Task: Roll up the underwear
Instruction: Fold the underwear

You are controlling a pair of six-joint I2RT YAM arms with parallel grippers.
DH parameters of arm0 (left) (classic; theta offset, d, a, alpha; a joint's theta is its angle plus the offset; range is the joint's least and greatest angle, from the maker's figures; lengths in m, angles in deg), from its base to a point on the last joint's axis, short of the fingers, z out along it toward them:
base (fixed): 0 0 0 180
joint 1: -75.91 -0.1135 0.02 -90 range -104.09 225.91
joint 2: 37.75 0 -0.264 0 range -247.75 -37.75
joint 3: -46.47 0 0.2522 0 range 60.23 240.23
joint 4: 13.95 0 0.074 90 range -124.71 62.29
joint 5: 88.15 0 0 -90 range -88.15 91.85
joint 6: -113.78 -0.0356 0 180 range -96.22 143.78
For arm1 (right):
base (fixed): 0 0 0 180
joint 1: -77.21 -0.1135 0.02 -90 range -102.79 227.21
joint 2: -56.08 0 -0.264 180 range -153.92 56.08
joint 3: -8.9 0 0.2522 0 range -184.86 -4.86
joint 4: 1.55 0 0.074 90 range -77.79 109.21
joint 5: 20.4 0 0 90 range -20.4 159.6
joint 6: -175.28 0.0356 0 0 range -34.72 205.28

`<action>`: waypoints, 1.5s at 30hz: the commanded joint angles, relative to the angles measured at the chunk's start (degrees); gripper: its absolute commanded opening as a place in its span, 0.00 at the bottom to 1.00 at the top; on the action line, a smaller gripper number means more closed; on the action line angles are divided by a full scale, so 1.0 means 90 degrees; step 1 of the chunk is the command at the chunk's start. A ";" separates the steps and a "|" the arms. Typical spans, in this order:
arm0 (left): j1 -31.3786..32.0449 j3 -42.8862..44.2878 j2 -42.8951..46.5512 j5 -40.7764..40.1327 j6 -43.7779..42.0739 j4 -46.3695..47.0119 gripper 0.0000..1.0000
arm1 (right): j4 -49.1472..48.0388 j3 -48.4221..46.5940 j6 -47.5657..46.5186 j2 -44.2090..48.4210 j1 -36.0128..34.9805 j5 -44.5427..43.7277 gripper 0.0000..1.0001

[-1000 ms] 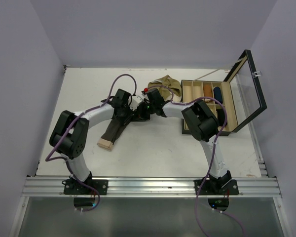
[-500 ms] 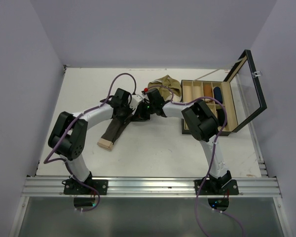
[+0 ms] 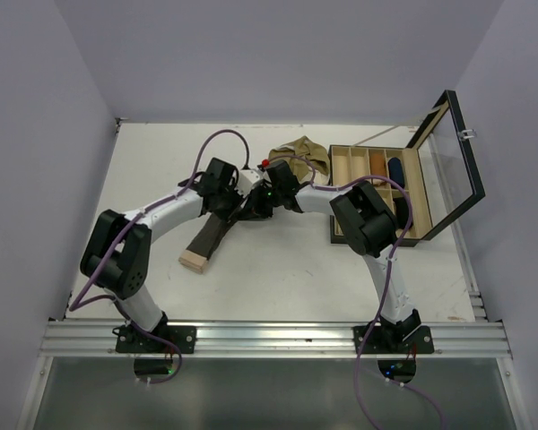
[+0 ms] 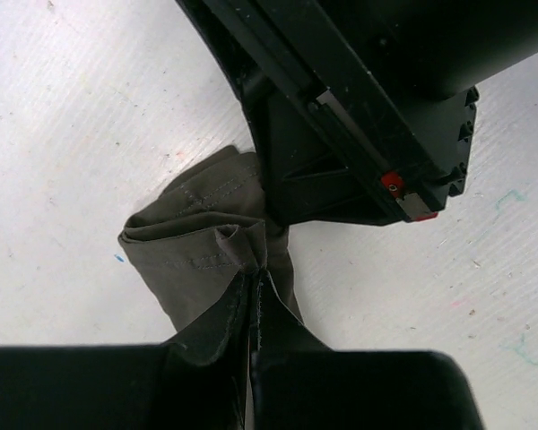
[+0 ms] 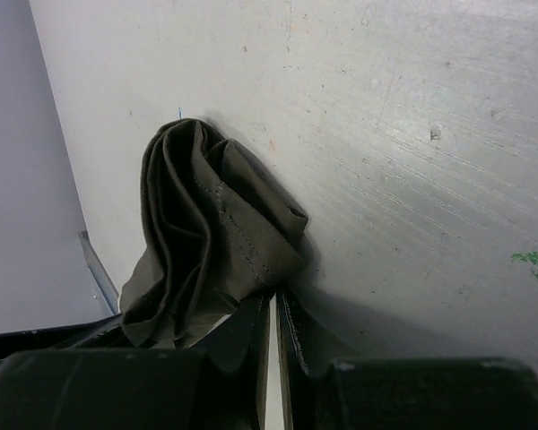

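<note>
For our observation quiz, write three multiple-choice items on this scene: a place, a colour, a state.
1. Where is the olive-tan underwear? A on the table beside the box; B inside the box; C at the near edge.
2. The dark brown underwear has a waistband that is: A red; B beige; C blue.
3. The left end effector is: A wide open; B out of view; C shut on the dark brown underwear.
Key: A, it lies left of the box; B, the strip's end is beige; C, it pinches the cloth.

No legible text or labels.
</note>
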 commanded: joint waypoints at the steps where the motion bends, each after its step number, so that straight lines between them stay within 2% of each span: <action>1: 0.0090 -0.0027 -0.0148 0.0256 -0.0054 0.0205 0.00 | 0.0056 0.0095 -0.0100 -0.0185 -0.0010 -0.0171 0.12; 8: 0.0080 -0.0154 -0.0441 0.0236 -0.0084 0.0351 0.00 | 0.0056 0.0056 -0.0100 -0.0146 -0.0010 -0.0074 0.12; 10: 0.0061 -0.0154 -0.0539 0.0304 -0.0084 0.0400 0.03 | 0.0056 0.0085 -0.0129 -0.0078 -0.0010 -0.0073 0.12; 16: -0.0037 -0.0076 -0.0452 0.0538 -0.0084 0.0264 0.25 | 0.0280 0.0076 -0.0450 0.0224 0.0019 -0.0024 0.12; 17: -0.0056 -0.0057 -0.0393 0.0606 -0.0064 0.0215 0.31 | 0.0396 0.0037 -0.0529 0.0273 0.0029 -0.0034 0.12; 23: -0.0066 0.0168 0.0514 0.1104 0.0004 -0.0185 0.56 | 0.0992 -0.0207 -0.1281 0.0752 0.0088 -0.0073 0.15; 28: -0.0095 0.0363 0.1530 0.1261 0.0179 -0.0264 0.78 | 0.1637 -0.0461 -0.2032 0.1094 0.0234 -0.0220 0.20; 30: -0.0193 0.0460 0.1861 0.1310 0.0287 -0.0303 0.82 | 0.1949 -0.0636 -0.2354 0.1220 0.0331 -0.0220 0.22; 32: -0.0445 0.0519 0.2135 0.1339 0.0502 -0.0371 1.00 | 0.2204 -0.0773 -0.2560 0.1395 0.0390 -0.0142 0.23; 35: -0.1137 0.0461 0.2448 0.1660 0.0571 -0.0537 1.00 | 0.1992 -0.0696 -0.2737 0.1698 0.0381 0.0169 0.29; 37: -0.1529 0.0315 0.2546 0.2166 0.0212 -0.0868 1.00 | 0.1717 -0.0637 -0.2475 0.1894 0.0293 0.0356 0.31; 38: -0.1947 0.0256 0.2586 0.2392 0.0045 -0.1014 0.98 | 0.1513 -0.0647 -0.2386 0.1914 0.0167 0.0424 0.31; 39: -0.2164 0.0169 0.2586 0.2684 -0.0140 -0.1422 0.91 | 0.1433 -0.0676 -0.2308 0.1895 0.0088 0.0541 0.32; 40: -0.2398 0.0139 0.2576 0.3315 -0.0577 -0.1668 0.78 | 0.1326 -0.0695 -0.2095 0.1856 0.0010 0.0658 0.32; 41: -0.2826 0.0100 0.2557 0.3641 -0.0852 -0.1931 0.72 | 0.1035 -0.0734 -0.1947 0.1817 -0.0077 0.0756 0.34; 42: -0.2946 0.0042 0.2499 0.3934 -0.1164 -0.2524 0.67 | 0.0878 -0.0735 -0.1791 0.1749 -0.0272 0.0805 0.35; 43: -0.3218 -0.0007 0.2459 0.4188 -0.1854 -0.2820 0.56 | 0.0683 -0.0744 -0.1461 0.1584 -0.0361 0.0960 0.35; 45: -0.3445 -0.0211 0.2381 0.4425 -0.2211 -0.3260 0.50 | 0.0359 -0.0881 -0.1147 0.1320 -0.0643 0.1049 0.36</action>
